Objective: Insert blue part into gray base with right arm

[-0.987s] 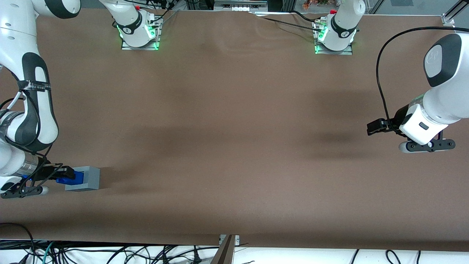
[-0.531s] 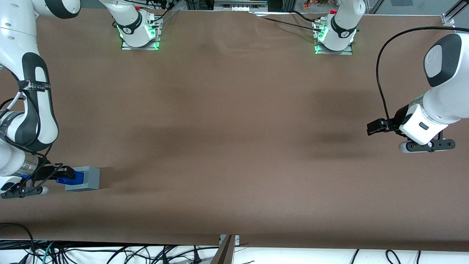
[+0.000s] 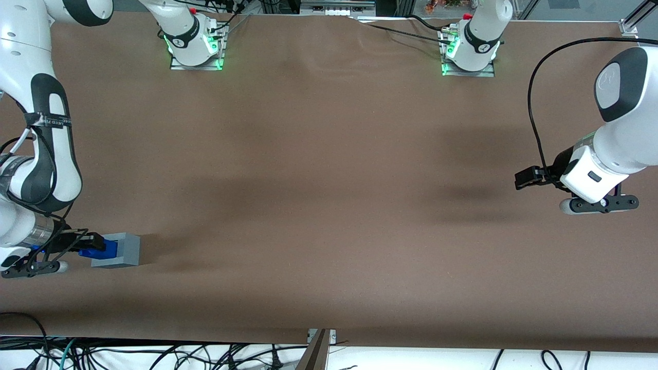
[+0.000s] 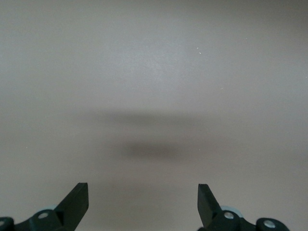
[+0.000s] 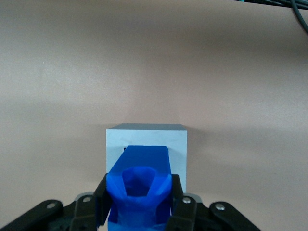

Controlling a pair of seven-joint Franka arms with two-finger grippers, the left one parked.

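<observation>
At the working arm's end of the brown table, the right arm's gripper has its jaws clamped on the blue part, whose lower end sits over the gray base's recess.

i get even, diffuse light from overhead on the brown table, with no glare. soft broad shadows smear across its middle, and a faint one trails from the gray base away from my gripper. green lights glow at the two arm mounts farthest from the camera. on the right wrist feed the blue part, clamped in the gripper, looks saturated and slightly soft close to the lens, while the gray base is crisp. the left wrist feed is pale, washed out, with a blurred dark shadow.
</observation>
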